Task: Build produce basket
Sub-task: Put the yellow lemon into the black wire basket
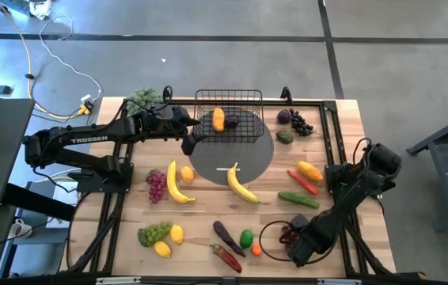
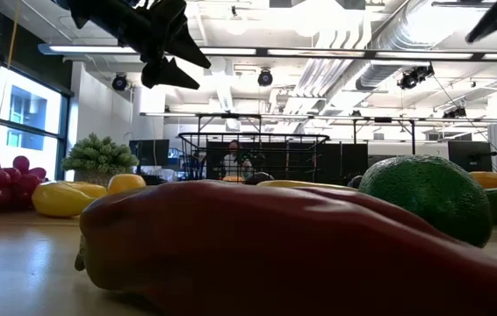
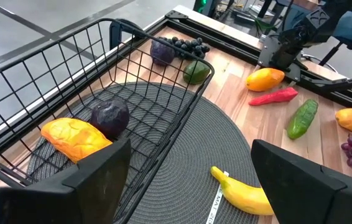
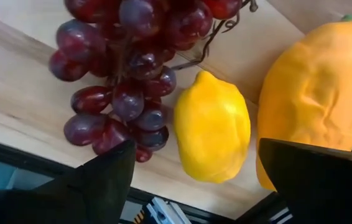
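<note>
Two pincers are being held wide open and empty: the left pincer (image 1: 190, 144) beside the basket (image 1: 229, 116), the right pincer (image 4: 194, 180) above a lemon (image 4: 212, 134).

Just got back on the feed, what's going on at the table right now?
The left gripper hovers open and empty beside the basket, which stands on the round mat and holds an orange mango and a dark purple fruit. The right gripper is open near red grapes and a lemon, holding nothing. Most produce lies loose on the table.
</note>
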Motion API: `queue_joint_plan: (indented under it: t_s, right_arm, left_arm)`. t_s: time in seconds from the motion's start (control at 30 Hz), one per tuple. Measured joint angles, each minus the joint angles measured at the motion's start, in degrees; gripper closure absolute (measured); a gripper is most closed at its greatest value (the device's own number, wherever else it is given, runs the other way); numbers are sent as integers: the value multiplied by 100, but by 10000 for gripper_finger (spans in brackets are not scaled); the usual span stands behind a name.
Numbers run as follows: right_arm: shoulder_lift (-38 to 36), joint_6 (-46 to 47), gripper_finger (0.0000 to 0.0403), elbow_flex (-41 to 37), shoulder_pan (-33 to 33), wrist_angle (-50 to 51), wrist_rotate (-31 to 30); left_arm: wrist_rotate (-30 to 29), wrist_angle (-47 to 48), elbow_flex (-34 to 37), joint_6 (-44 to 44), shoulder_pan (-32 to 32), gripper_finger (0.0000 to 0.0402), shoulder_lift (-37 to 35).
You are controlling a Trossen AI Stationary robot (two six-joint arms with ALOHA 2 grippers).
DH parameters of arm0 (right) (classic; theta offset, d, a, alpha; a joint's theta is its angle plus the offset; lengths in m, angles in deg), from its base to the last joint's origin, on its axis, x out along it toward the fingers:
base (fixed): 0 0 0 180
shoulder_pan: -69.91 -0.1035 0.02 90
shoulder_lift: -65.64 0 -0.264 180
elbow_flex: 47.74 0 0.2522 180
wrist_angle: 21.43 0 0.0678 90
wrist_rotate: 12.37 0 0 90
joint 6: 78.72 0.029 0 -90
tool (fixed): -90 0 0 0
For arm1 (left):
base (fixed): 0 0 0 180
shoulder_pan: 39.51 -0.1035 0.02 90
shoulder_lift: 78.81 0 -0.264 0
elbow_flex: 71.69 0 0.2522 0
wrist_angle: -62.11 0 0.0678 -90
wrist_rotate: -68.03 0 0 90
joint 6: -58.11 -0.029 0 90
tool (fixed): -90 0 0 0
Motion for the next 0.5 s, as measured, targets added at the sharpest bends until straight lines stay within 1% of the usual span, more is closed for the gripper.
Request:
queue_joint_plan:
  t_s: [0.27, 0.5]
  right_arm:
    - [51, 395, 105, 0, -30, 56, 44]
    - [51, 462, 123, 0, -28, 68, 44]
  left_arm:
    - [0, 0, 0, 0, 0, 78, 0]
    - [0, -2, 0, 0, 0, 78, 0]
